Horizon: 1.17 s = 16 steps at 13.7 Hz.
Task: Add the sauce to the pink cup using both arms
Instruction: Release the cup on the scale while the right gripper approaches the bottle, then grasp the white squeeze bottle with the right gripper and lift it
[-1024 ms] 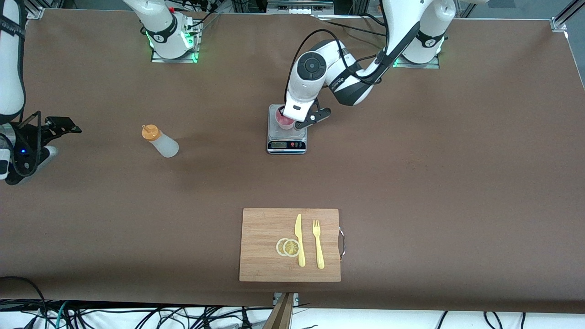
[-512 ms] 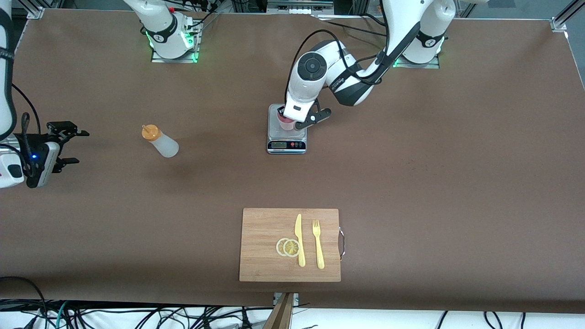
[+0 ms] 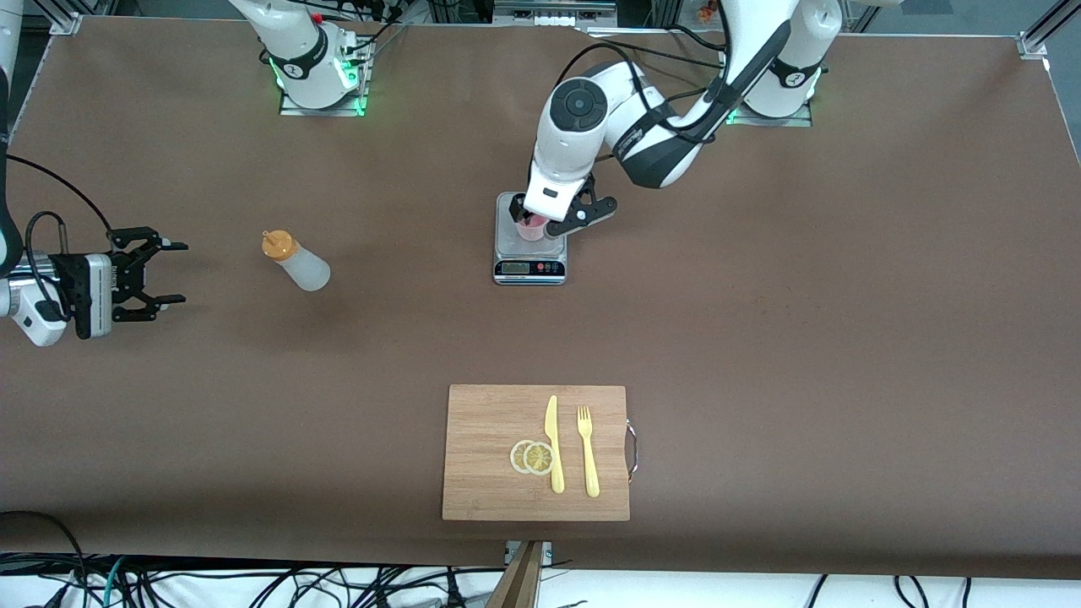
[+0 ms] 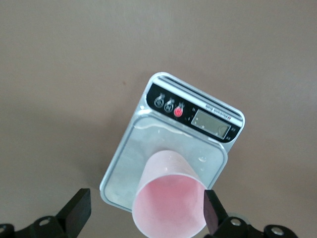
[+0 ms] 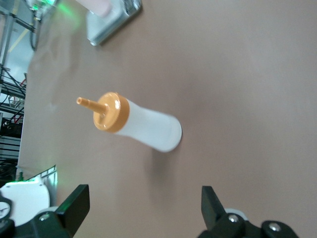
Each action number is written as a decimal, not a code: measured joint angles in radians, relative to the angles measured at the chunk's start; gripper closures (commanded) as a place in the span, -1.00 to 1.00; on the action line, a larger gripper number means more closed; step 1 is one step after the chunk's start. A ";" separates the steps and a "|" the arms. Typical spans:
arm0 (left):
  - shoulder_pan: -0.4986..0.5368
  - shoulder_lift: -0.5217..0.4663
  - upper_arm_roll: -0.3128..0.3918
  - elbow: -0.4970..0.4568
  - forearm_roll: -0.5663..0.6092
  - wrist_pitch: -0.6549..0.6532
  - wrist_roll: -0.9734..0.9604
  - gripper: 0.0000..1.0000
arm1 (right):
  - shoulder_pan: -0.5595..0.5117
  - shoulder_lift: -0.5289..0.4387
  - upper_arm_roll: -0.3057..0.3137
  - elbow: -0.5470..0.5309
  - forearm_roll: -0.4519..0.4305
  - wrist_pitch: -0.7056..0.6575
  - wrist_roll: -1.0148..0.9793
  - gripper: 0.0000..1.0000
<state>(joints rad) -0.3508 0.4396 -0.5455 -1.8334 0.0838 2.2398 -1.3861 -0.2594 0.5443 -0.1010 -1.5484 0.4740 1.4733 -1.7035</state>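
Left end effector (image 3: 553, 221): wide, its fingers either side of the pink cup (image 4: 168, 201), not touching.
Pink cup: on the scale (image 3: 529, 253), mid-bench toward the bases' edge.
Right end effector (image 3: 165, 272): wide, holding nothing, near the bench's right-arm edge.
Sauce (image 3: 296, 262): upright, between that end effector and the scale.

The left gripper (image 3: 547, 221) points down from a folded left arm (image 3: 642, 143), fingers spread wide. The right gripper (image 3: 165, 272) hangs tilted above the bench, fingers parted.
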 measured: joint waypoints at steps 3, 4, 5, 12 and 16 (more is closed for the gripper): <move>0.052 -0.083 0.004 0.017 0.003 -0.071 0.052 -1.00 | -0.041 0.000 -0.001 -0.040 0.081 0.005 -0.191 -0.99; 0.082 -0.107 0.006 0.037 0.003 -0.118 0.083 -1.00 | -0.058 0.000 -0.001 -0.061 0.102 0.005 -0.252 -0.99; 0.119 -0.125 0.008 0.065 0.003 -0.165 0.117 -1.00 | -0.078 0.000 -0.002 -0.087 0.120 0.005 -0.313 -0.99; 0.479 -0.153 0.022 0.273 0.004 -0.309 0.440 -1.00 | -0.137 0.064 -0.002 -0.285 0.297 0.008 -0.680 -0.99; 0.631 -0.149 0.024 0.281 0.004 -0.313 0.617 -1.00 | -0.135 0.109 0.009 -0.323 0.385 0.007 -0.777 -0.99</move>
<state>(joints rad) 0.2799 0.2901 -0.5218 -1.5527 0.0876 1.9264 -0.7694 -0.3942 0.6536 -0.0917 -1.8712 0.8590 1.4805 -2.4804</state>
